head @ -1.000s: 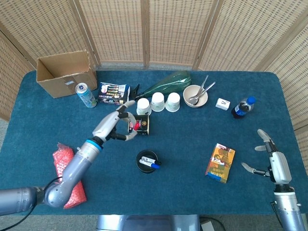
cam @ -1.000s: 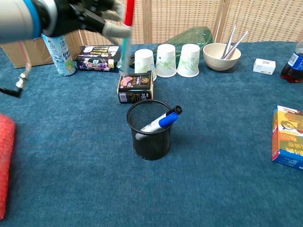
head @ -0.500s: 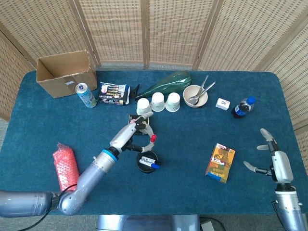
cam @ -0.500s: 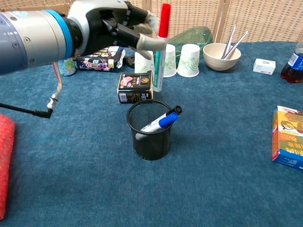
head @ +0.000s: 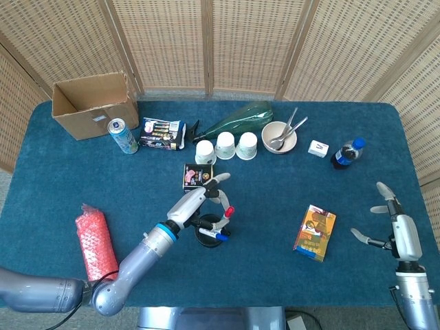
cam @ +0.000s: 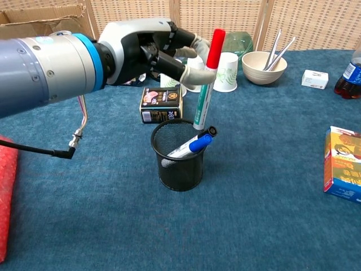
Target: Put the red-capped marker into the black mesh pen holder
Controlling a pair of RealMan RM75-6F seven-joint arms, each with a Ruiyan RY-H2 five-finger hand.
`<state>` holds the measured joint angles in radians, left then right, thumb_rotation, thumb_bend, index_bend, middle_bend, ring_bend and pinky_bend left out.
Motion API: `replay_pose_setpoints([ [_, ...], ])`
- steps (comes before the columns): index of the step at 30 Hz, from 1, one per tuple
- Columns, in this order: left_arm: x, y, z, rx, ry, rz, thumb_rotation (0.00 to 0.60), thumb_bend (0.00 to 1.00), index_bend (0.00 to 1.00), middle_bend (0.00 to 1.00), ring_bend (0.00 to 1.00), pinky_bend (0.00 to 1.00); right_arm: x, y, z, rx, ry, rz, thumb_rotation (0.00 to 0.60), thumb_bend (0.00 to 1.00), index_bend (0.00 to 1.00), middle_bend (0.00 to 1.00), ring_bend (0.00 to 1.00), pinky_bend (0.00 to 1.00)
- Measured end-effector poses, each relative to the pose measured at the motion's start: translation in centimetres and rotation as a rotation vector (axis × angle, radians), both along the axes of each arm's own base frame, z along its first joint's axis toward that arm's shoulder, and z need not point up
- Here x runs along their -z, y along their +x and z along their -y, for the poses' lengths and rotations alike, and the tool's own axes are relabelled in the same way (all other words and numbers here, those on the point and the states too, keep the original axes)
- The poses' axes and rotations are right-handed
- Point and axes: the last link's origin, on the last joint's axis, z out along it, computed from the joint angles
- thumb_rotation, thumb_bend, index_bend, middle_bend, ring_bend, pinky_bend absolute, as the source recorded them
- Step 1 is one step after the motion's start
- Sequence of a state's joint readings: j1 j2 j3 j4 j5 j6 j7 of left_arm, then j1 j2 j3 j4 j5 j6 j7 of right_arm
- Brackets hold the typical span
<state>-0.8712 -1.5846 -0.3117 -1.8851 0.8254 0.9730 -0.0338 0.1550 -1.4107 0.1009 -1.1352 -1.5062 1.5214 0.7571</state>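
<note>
My left hand (cam: pixel 149 53) (head: pixel 204 199) pinches the red-capped marker (cam: pixel 205 79) (head: pixel 225 216), a white barrel with green print held nearly upright, cap up. Its lower end hangs just above the far right rim of the black mesh pen holder (cam: pixel 179 154) (head: pixel 209 230). A blue-capped marker (cam: pixel 192 145) leans inside the holder, together with a black-capped one. My right hand (head: pixel 395 230) hovers open near the table's right edge, far from the holder, and shows only in the head view.
A small dark box (cam: pixel 161 104) lies just behind the holder. Behind it stand three paper cups (head: pixel 225 145), a green bottle (head: pixel 237 118) and a bowl with utensils (cam: pixel 264 65). A colourful box (head: pixel 315 232) lies to the right, a red packet (head: pixel 94 247) to the left.
My left hand has carried the marker rightward and toward the holder, from over the small dark box to just above the holder's rim. The right hand has barely drifted.
</note>
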Motion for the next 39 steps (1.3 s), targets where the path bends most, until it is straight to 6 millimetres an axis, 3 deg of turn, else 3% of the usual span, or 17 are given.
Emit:
replay_pose_setpoints([
  [10, 0.6, -0.6, -0.1, 0.014, 0.039, -0.075, 0.6, 0.38, 0.56, 0.0, 0.0, 0.29, -0.2, -0.1, 0.1, 0.005, -0.007, 0.013, 0.6, 0.0, 0.01, 0.1, 0.13, 0.39],
  [18, 1.4, -1.8, 0.1, 0.026, 0.014, -0.155, 0.6, 0.38, 0.42, 0.0, 0.0, 0.23, -0.2, -0.1, 0.1, 0.007, -0.009, 0.015, 0.6, 0.0, 0.01, 0.1, 0.13, 0.39],
  [26, 1.2, -2.2, 0.0, 0.036, 0.012, -0.159, 0.6, 0.38, 0.2, 0.0, 0.0, 0.13, -0.2, -0.1, 0.2, 0.005, -0.009, 0.012, 0.6, 0.0, 0.01, 0.1, 0.13, 0.39],
  [32, 0.8, -2.5, -0.1, 0.031, 0.038, -0.141, 0.6, 0.38, 0.18, 0.0, 0.0, 0.13, -0.1, -0.1, 0.1, 0.003, -0.007, 0.01, 0.6, 0.0, 0.01, 0.1, 0.13, 0.39],
  [39, -1.3, -3.8, -0.6, 0.034, 0.105, -0.151, 0.6, 0.38, 0.19, 0.0, 0.0, 0.13, -0.1, 0.0, 0.1, -0.001, -0.005, 0.007, 0.6, 0.0, 0.01, 0.1, 0.13, 0.39],
])
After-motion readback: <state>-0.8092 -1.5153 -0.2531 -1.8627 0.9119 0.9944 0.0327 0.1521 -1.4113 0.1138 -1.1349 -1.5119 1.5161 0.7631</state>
